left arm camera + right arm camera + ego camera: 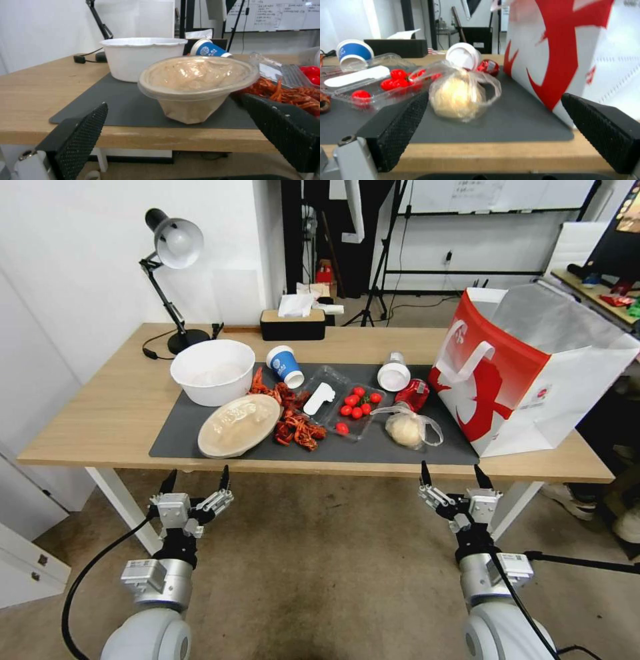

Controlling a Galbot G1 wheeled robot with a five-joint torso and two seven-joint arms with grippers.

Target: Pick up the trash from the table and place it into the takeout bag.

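On the dark mat of the table (pixel 100 413) lie a blue-and-white paper cup (pixel 285 366) on its side, a white lidded cup (pixel 393 373), a small red packet (pixel 413 395), a clear bag with a pale bun (pixel 407 429) and a beige oval bowl (pixel 239 425). The takeout bag (pixel 527 373) stands open at the right end. My left gripper (pixel 195 481) is open in front of the table's front edge, facing the beige bowl (pixel 196 77). My right gripper (pixel 452 477) is open too, in front of the bun bag (pixel 458 96) and the takeout bag (pixel 573 50).
A big white bowl (pixel 213 371) stands at the mat's back left, red crayfish shells (pixel 293 423) and a clear tray of cherry tomatoes (pixel 350 407) in the middle. A desk lamp (pixel 175 247) and a tissue box (pixel 293 323) stand at the back.
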